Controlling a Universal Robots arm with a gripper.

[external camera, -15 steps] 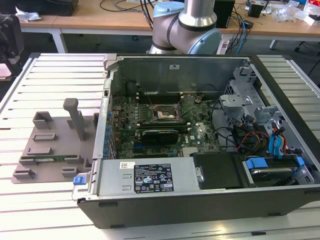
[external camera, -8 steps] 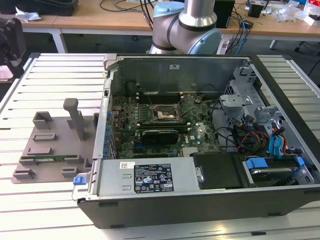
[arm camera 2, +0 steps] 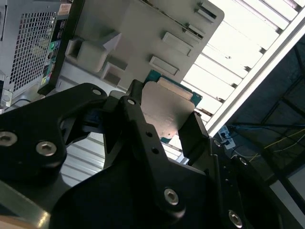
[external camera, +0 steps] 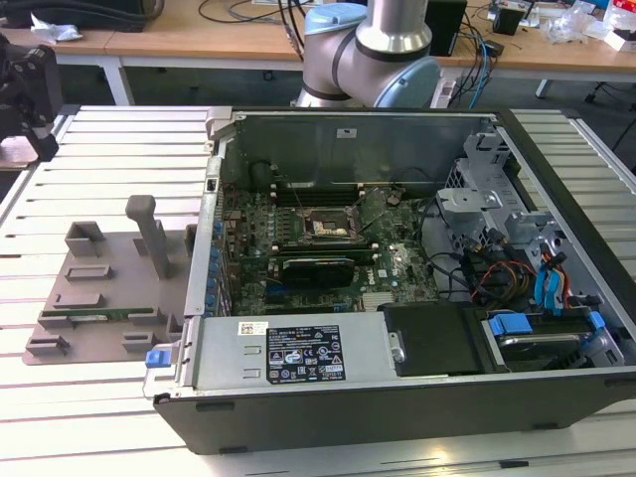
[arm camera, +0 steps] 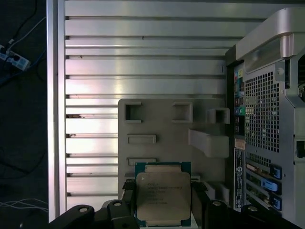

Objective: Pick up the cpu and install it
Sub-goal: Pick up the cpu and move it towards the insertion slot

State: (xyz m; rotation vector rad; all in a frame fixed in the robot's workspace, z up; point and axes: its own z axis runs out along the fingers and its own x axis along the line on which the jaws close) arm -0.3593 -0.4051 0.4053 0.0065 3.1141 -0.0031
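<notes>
Arm's grey and blue shoulder joints (external camera: 370, 50) stand behind the open computer case (external camera: 397, 397), on the far side of it in the exterior view. Black hardware sits at that view's far left edge, above the table corner; I cannot make out its parts.

Gripper (arm camera: 163, 202) points down over the table. In both wrist views I see its black fingers (arm camera: 127, 191) clamped on two opposite edges of the cpu (arm camera: 163, 193), metal lid facing the camera, green board edge showing around it. In the second wrist view the gripper (arm camera 2: 164, 110) holds the cpu (arm camera 2: 167, 102) flat between the pads.

The cpu hangs high by the far left corner of the grey tray (arm camera: 157, 126), the case's perforated rear panel (arm camera: 264, 109) just beside the tray.

Tray lies on a slatted aluminium table (external camera: 109, 149), touching the case. Motherboard socket (external camera: 325, 227) lies inside the case. Wooden benches (external camera: 199, 35) with cables run along the back of the room
</notes>
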